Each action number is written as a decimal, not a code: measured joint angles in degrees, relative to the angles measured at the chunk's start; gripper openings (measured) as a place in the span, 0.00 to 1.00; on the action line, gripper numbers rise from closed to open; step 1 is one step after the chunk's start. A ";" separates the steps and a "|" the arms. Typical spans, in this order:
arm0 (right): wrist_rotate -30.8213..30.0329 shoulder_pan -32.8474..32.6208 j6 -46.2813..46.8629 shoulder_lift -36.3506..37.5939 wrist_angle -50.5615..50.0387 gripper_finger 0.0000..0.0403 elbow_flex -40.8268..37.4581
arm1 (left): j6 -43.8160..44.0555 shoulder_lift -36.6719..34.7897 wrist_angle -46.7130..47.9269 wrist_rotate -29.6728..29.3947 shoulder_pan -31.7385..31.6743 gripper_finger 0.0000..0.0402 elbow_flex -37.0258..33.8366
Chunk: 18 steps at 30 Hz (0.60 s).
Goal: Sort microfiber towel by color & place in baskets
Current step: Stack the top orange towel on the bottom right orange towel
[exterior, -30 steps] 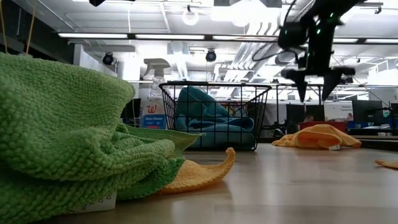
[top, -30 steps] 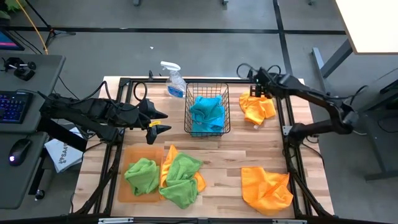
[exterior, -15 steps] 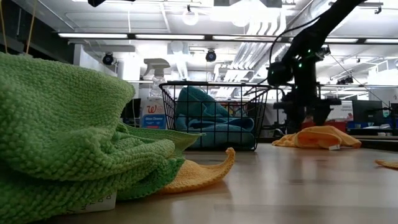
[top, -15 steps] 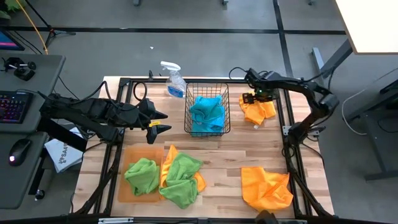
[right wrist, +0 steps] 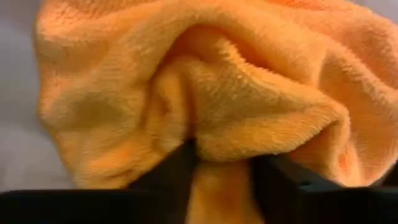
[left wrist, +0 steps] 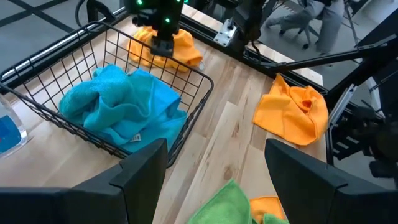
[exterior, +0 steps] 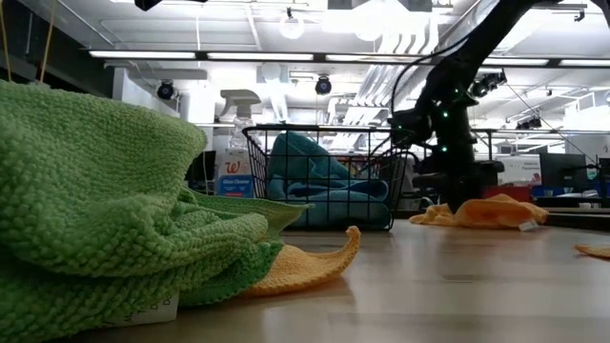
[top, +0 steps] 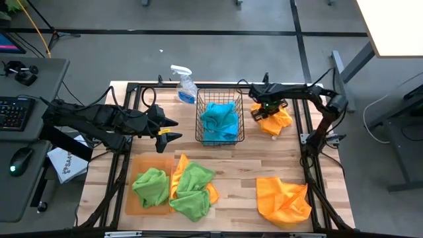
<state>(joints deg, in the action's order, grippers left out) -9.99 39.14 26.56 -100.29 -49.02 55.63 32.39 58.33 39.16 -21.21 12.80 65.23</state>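
Right wrist view: right pincer (right wrist: 221, 163) pinching a raised fold of the orange towel (right wrist: 205, 93).
Soft, light, floppy cloth just beside the black basket (top: 220, 119); bunched ridge looks like the best hold.

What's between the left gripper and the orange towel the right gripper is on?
The black wire basket holding the blue towel, seen in the high view.

1. Right arm comes in from the right edge and reaches left across the upper-middle of the high view.
2. Right tool (top: 264, 110) is down low there, fingers (right wrist: 180, 163) pinched into a fold of orange cloth.
3. Left arm lies stretched out at middle left, left tool (top: 169, 129) spread wide, holding nothing.
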 joint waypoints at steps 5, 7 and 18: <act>-1.04 -4.26 -3.04 0.66 -2.54 0.05 -0.30 | -0.01 0.02 0.02 0.00 0.00 0.64 0.00; -1.93 -4.89 -3.16 1.22 -4.81 0.05 -0.36 | -0.10 0.01 0.01 0.00 -0.02 0.64 0.00; -4.62 -7.50 0.30 21.72 -11.55 0.01 -0.35 | -1.58 0.00 0.02 1.30 -0.01 0.64 0.00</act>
<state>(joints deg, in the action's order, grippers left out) -14.61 31.64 26.85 -78.57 -60.58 55.29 30.81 58.33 39.18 -19.91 12.79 65.23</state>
